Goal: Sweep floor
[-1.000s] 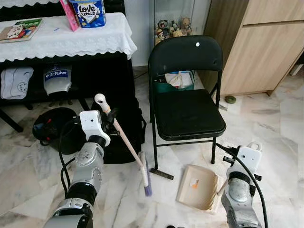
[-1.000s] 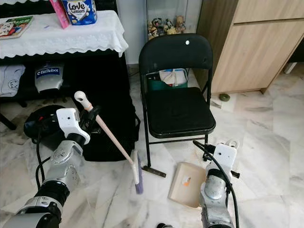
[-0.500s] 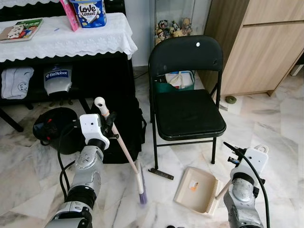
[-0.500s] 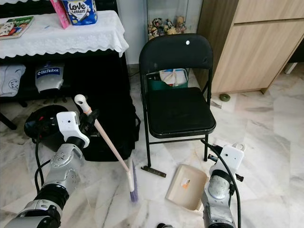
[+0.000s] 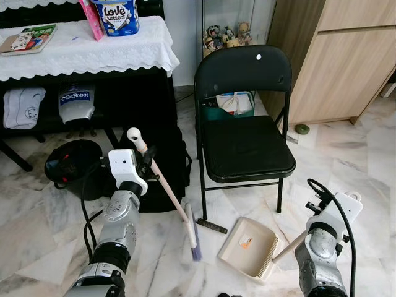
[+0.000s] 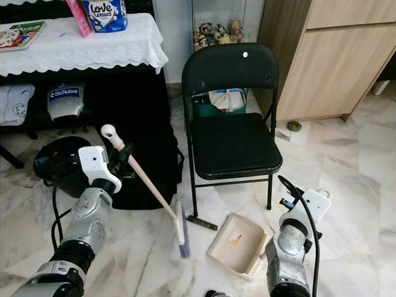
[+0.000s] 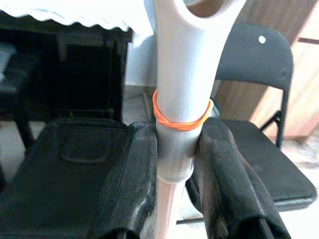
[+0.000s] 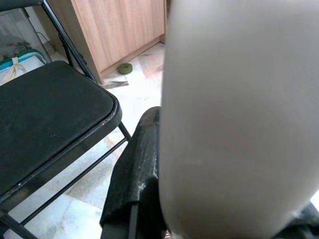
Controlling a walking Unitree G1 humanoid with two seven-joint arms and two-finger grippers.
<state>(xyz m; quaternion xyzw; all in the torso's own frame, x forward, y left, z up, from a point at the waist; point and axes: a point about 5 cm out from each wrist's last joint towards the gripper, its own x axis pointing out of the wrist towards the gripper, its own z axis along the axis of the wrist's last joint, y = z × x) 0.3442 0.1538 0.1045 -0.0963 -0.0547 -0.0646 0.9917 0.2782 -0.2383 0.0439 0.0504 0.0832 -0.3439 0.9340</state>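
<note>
My left gripper [image 5: 150, 163] is shut on the upper end of a broom [image 5: 168, 187], whose pale handle slants down to a brush head [image 5: 194, 237] resting on the marble floor. In the left wrist view both black fingers [image 7: 132, 179] clamp the handle [image 7: 175, 144] just below an orange rubber band. A beige dustpan [image 5: 247, 245] lies flat on the floor right of the brush head, its mouth facing the brush. Its handle [image 5: 289, 242] runs up into my right gripper [image 5: 306, 232], which is shut on it. The right wrist view shows that handle [image 8: 239, 124] up close beside one finger [image 8: 137, 169].
A black folding chair [image 5: 247, 145] stands just behind the dustpan, with a dark strip [image 5: 211, 227] on the floor by its front leg. A black bag [image 5: 168, 164] sits behind the broom, under a cloth-covered table [image 5: 86, 52]. A wooden cabinet [image 5: 346, 62] is at right.
The brush head swung left and then back to the right, toward the dustpan. The dustpan slid a little left and turned, while my right wrist moved outward to the right.
</note>
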